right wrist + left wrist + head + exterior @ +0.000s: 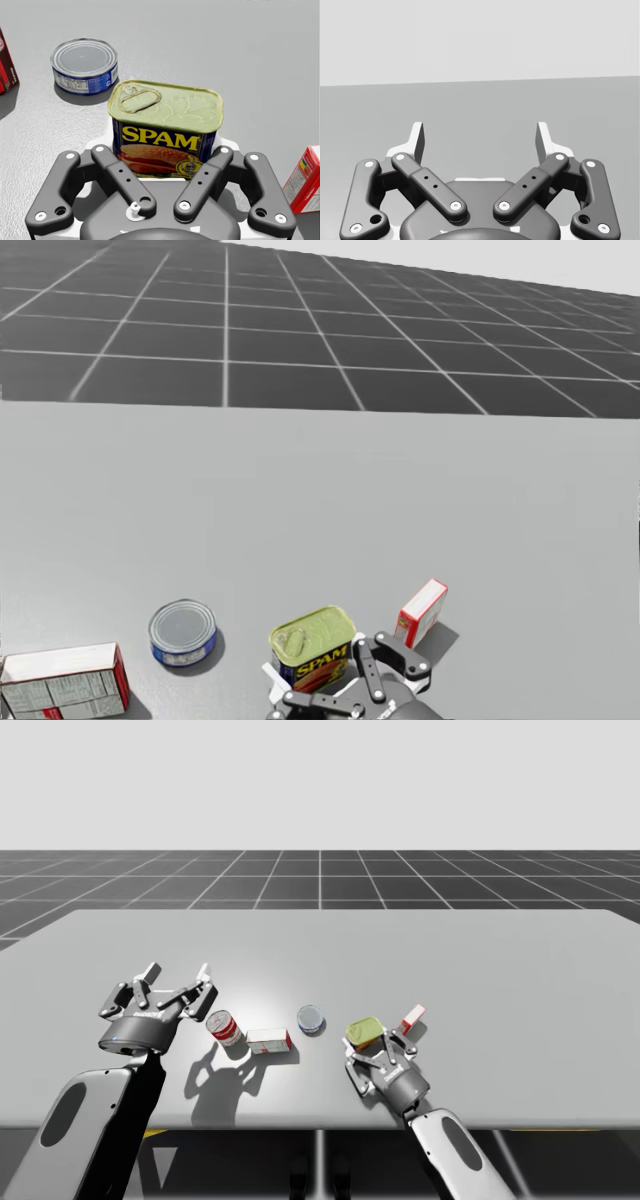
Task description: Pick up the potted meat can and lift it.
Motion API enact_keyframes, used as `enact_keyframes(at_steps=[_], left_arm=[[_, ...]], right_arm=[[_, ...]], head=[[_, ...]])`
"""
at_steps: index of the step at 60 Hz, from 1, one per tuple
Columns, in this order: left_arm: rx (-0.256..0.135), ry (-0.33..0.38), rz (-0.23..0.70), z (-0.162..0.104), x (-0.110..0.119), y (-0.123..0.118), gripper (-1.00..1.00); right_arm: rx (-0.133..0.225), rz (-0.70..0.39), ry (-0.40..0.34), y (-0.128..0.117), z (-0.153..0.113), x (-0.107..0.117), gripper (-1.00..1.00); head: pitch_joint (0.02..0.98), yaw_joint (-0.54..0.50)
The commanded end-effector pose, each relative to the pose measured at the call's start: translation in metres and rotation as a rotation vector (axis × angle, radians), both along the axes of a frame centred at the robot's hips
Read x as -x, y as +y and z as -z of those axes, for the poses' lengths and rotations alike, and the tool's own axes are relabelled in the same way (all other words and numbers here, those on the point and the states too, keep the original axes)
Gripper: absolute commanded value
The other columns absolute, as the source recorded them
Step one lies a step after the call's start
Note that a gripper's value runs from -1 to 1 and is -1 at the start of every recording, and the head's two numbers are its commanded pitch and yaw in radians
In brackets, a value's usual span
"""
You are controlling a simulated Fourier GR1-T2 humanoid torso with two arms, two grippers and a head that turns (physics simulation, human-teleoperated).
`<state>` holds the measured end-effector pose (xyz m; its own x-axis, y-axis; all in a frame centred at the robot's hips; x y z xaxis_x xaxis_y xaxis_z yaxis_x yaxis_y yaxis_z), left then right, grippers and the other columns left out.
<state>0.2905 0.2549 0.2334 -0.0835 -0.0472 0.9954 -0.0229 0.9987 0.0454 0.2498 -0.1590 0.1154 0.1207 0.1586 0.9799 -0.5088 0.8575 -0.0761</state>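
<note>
The potted meat can [165,125], a blue rectangular tin with a yellow-green pull-tab lid, stands upright between the fingers of my right gripper [165,150]. Both white fingertips press its sides, so the gripper is shut on it. In the high view the can [365,1032] is right of the table's middle, near the front edge, with my right gripper [372,1045] just in front of it. The head view shows the same can [312,645] and gripper [350,680]. Whether its base touches the table I cannot tell. My left gripper [170,985] hovers open at the left, its fingers [417,142] spread wide with nothing between them.
A flat blue round can [311,1018] lies left of the potted meat can. Further left are a red and white box [269,1040] and a red and white can [225,1027]. A small red box [413,1017] stands just right of my right gripper.
</note>
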Motion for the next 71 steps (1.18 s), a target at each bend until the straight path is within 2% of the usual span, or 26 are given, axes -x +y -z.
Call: enact_keyframes(at_steps=[1, 21, 25, 33, 41, 53, 66, 71], left_arm=[[-0.003, 0.002, 0.001, 0.001, 0.000, 0.000, -1.00], [-0.013, -0.001, 0.002, 0.002, -0.001, 0.000, -1.00], [-0.014, 0.001, 0.000, 0.002, -0.001, -0.001, -1.00], [-0.015, 0.004, -0.004, 0.003, -0.001, -0.001, -1.00], [-0.013, 0.003, -0.007, 0.002, -0.001, 0.000, -1.00], [-0.008, -0.003, -0.008, 0.000, 0.000, 0.001, -1.00], [-0.004, -0.007, -0.011, -0.002, 0.001, 0.002, -1.00], [-0.003, -0.007, -0.012, -0.002, 0.001, 0.002, -1.00]], right_arm=[[0.021, 0.090, 0.043, -0.006, 0.015, 0.004, 1.00], [0.043, 0.102, 0.012, -0.002, 0.010, 0.008, 1.00], [0.028, 0.111, 0.001, 0.001, -0.001, 0.009, 1.00], [0.018, 0.110, -0.064, 0.007, -0.035, 0.011, 1.00], [0.001, 0.112, -0.155, 0.015, -0.081, 0.014, 1.00], [-0.016, 0.111, -0.271, 0.025, -0.130, 0.024, 1.00], [-0.024, 0.129, -0.388, 0.026, -0.174, 0.032, 1.00], [-0.047, 0.152, -0.437, 0.021, -0.192, 0.034, 1.00]], head=[[0.510, -0.20], [0.463, -0.21], [0.462, -0.21], [0.459, -0.21], [0.456, -0.22], [0.453, -0.21], [0.449, -0.21], [0.448, -0.21]])
